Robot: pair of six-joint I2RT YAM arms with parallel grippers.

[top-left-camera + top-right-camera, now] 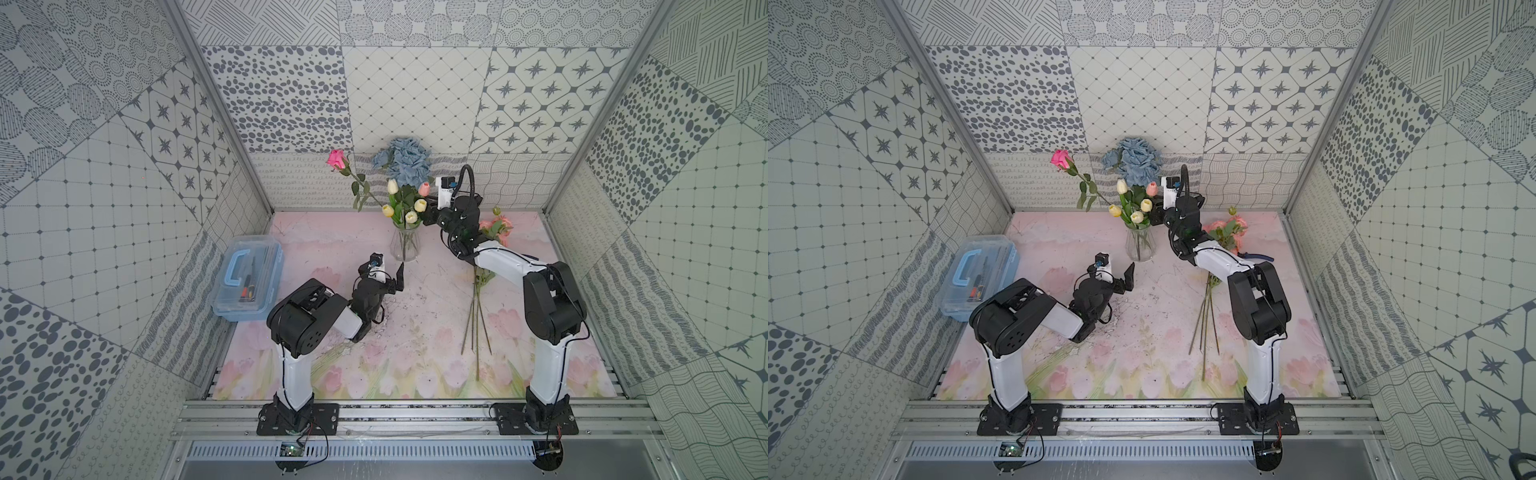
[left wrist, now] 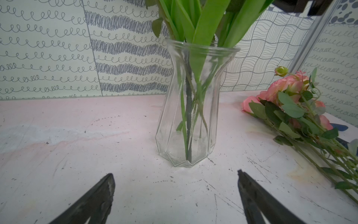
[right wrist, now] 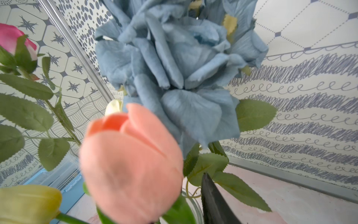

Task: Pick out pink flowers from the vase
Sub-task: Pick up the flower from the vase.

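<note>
At the left of both top views a blue toolbox point(image 1: 248, 277) is sitting on the table point(image 1: 374, 324), against the side wall. Right of it, a hot-pink rose point(image 1: 337, 160) is leaning up and left out of the vase point(image 1: 404, 245), which is standing upright at frame centre near the back wall. Just below the vase, the left gripper point(image 1: 397, 280) is hovering low with its fingers point(image 2: 100, 194) spread wide, close to the glass base but apart from it. Cream tulips point(image 1: 392, 185) and blue roses point(image 1: 405, 160) are standing in the vase too. A pink tulip point(image 1: 424, 189) is rising at the bouquet's right edge. The right gripper point(image 1: 428, 210) is reaching in beside it. Only one finger point(image 3: 215, 201) is showing under the bloom, so whether it is pinching anything I cannot tell. Further right, pink flowers point(image 1: 496, 228) are lying on the table, their stems pointing toward the lower frame.
</note>
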